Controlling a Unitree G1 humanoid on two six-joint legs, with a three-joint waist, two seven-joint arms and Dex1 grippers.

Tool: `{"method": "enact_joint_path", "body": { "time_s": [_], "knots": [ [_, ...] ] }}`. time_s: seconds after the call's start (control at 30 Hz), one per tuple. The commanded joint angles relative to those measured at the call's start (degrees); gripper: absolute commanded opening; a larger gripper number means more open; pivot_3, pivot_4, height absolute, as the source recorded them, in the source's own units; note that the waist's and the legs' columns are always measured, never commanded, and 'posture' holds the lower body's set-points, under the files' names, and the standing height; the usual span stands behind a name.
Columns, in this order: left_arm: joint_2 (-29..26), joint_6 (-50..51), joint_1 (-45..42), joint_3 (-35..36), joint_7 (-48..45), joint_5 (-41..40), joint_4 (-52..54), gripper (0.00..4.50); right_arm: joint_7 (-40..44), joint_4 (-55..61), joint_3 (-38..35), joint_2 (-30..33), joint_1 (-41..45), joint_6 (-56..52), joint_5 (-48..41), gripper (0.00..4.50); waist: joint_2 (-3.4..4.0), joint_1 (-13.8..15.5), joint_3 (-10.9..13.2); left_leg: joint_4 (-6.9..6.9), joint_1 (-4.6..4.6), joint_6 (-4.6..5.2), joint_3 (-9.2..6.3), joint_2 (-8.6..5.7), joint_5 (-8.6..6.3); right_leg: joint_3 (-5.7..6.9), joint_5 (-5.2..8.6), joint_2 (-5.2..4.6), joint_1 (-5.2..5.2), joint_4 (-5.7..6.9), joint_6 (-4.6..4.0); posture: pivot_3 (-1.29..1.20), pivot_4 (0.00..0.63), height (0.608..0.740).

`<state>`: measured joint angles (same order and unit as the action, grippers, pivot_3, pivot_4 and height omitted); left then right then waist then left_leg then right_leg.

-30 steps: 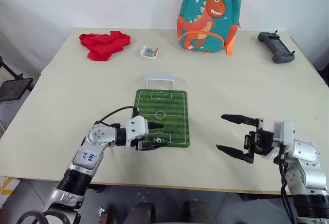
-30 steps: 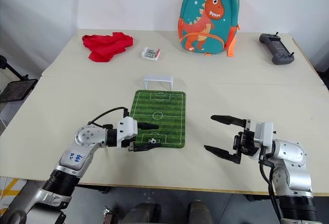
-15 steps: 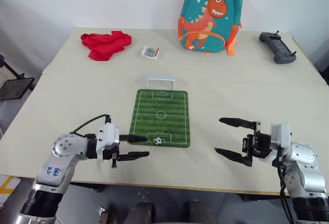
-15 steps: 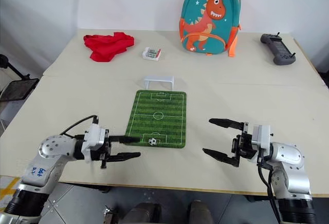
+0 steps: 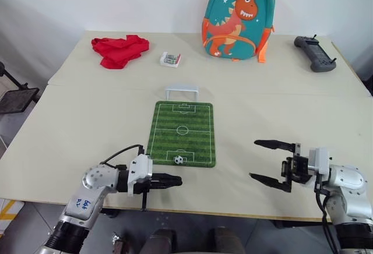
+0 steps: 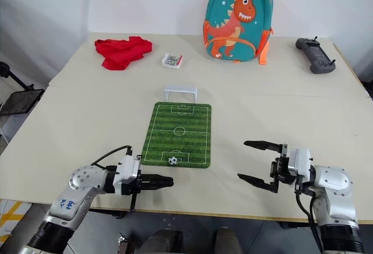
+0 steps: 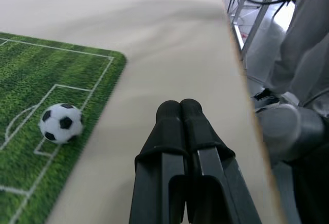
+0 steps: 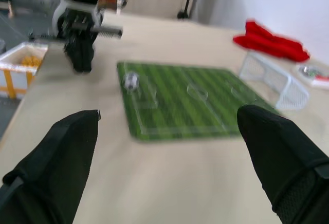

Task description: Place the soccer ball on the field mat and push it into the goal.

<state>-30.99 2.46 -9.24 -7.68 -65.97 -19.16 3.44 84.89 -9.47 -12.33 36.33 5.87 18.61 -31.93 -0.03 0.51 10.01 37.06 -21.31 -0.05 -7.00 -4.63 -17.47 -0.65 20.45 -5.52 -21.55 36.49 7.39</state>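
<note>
Released tiny black-and-white soccer ball [image 5: 178, 160] onto green striped field mat [image 5: 183, 126]; left end effector [image 5: 175, 180] withdrawn, now clenched empty; push toward 12 o'clock white goal frame [image 5: 181, 91] pending.

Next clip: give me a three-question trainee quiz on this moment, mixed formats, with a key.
1. True or false: the soccer ball lies on the field mat.
2. Which tool is open: the left tool or the right tool?
3. Multiple choice: the goal stands
A. at the mat's far end
B. at the mat's near end
C. beside the red cloth

Key: 1. True; it sits at the mat's near end. 2. The right tool; the left one's fingers are pressed together, empty. 3. A.
</note>
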Motion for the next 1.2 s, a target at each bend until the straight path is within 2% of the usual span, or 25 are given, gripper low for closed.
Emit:
{"method": "enact_joint_path", "body": {
  "time_s": [0.03, 0.5, 0.63, 0.7, 0.77, 0.9, 0.97, 1.1, 1.2],
  "knots": [
    [0.66, -0.68, -1.72, -0.01, 0.32, 0.16, -1.09, 0.05, 0.39, 1.04, -1.38, 0.74, -0.56, 1.22, -0.64, 4.50, 0.00, -0.27, 0.00, 0.00, 0.00, 0.00, 0.01, 0.00, 0.00, 0.01, 0.00, 0.00, 0.00, 0.00, 0.00, 0.00, 0.150, 0.740],
    [4.62, -4.84, -9.76, -1.12, 2.87, 4.94, -12.26, 0.05, -3.75, 6.88, -1.45, 0.40, -3.73, -1.23, -1.46, 4.50, 0.00, -0.09, 0.00, 0.06, 0.01, 0.00, 0.03, -0.02, 0.00, 0.16, -0.01, 0.00, 0.01, 0.03, 0.01, 0.00, 0.150, 0.740],
    [11.13, -8.67, -19.65, 0.74, 11.56, 7.64, -22.74, 0.05, -7.74, 9.24, -1.72, -1.17, -4.73, -2.40, -1.63, 4.50, -0.02, 0.99, 0.01, 0.16, 0.00, 0.00, 0.02, -0.04, 0.01, 0.27, -0.01, 0.02, 0.01, 0.08, 0.02, 0.00, 0.150, 0.740],
    [12.86, -13.95, -27.01, 3.25, 23.55, 12.55, -31.24, 0.05, -14.88, 10.90, -2.53, -4.37, -4.43, -3.01, -0.81, 4.50, -0.15, 1.10, 0.06, 0.19, -0.02, 0.02, 0.02, -0.11, 0.02, 0.30, -0.04, 0.00, 0.02, 0.09, 0.07, 0.00, 0.150, 0.740],
    [13.51, -18.26, -30.90, 5.70, 26.78, 12.36, -35.36, 0.05, -23.70, 12.11, -3.76, -7.89, -2.91, -4.78, -0.19, 4.50, -0.25, 0.80, 0.09, 0.20, -0.04, 0.02, 0.03, -0.10, 0.03, 0.32, -0.05, 0.02, -0.03, 0.11, 0.09, 0.00, 0.150, 0.740],
    [12.06, -17.00, -26.88, 6.48, 12.95, 3.19, -27.23, 0.05, -27.19, 15.08, -2.44, -9.51, -3.31, -6.85, -0.42, 4.50, -0.13, -0.32, 0.03, 0.00, 0.00, 0.02, 0.20, -0.12, 0.02, 0.24, -0.06, -0.03, -0.25, 0.46, 0.12, 0.00, 0.150, 0.740],
    [8.58, -13.73, -23.20, 8.16, 9.78, 0.16, -21.06, 0.05, -27.76, 15.53, -1.81, -10.16, -3.56, -7.00, -0.68, 4.50, -0.13, -0.60, 0.03, -0.07, -0.01, 0.00, 0.17, -0.10, 0.01, 0.30, -0.06, -0.03, -0.32, 0.47, 0.12, 0.00, 0.150, 0.740],
    [0.67, -6.83, -15.99, 13.16, 7.70, -4.52, -11.37, 0.05, -28.06, 14.72, -1.03, -11.30, -3.24, -6.24, -0.10, 4.50, -0.15, -1.12, 0.05, -0.14, -0.05, -0.03, 0.15, -0.03, -0.01, 0.20, -0.04, 0.02, -0.51, 0.49, 0.08, 0.00, 0.150, 0.740],
    [-4.13, -2.13, -9.83, 17.79, 9.85, -5.98, -5.96, 0.05, -28.05, 13.86, -1.10, -12.28, -2.67, -5.41, -0.26, 4.50, -0.13, -0.78, 0.05, 0.01, -0.04, -0.04, 0.15, -0.08, -0.01, 0.13, -0.03, -0.02, -0.50, 0.42, 0.06, 0.00, 0.150, 0.740]
  ]
}}
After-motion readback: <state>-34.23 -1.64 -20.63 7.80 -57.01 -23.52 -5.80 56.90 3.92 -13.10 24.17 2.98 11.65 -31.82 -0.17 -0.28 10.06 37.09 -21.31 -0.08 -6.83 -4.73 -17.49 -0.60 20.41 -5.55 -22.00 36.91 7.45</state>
